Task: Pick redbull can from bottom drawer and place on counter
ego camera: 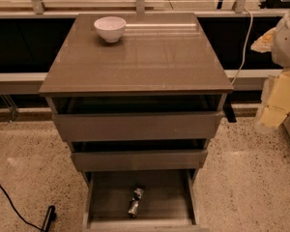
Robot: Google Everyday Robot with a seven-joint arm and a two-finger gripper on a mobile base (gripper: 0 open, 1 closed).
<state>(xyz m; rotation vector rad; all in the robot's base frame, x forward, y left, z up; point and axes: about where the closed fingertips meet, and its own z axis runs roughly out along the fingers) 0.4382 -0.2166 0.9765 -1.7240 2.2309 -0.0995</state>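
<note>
Can (135, 201) is lying on its side in the open bottom drawer (101, 197), lowest of 3 below the counter (135, 62). Bowl (109, 28) is sitting at the counter's back left. You are seeing part of the gripper; it is at the right edge of the view, and it is open.

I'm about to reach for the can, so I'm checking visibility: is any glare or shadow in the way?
Camera view: warm, dim light; glare streaks the counter beside the white bowl; the bottom drawer is shaded, but the redbull can glints clearly; the upper drawer gaps are black; the gripper is partly in view at the right edge.
</note>
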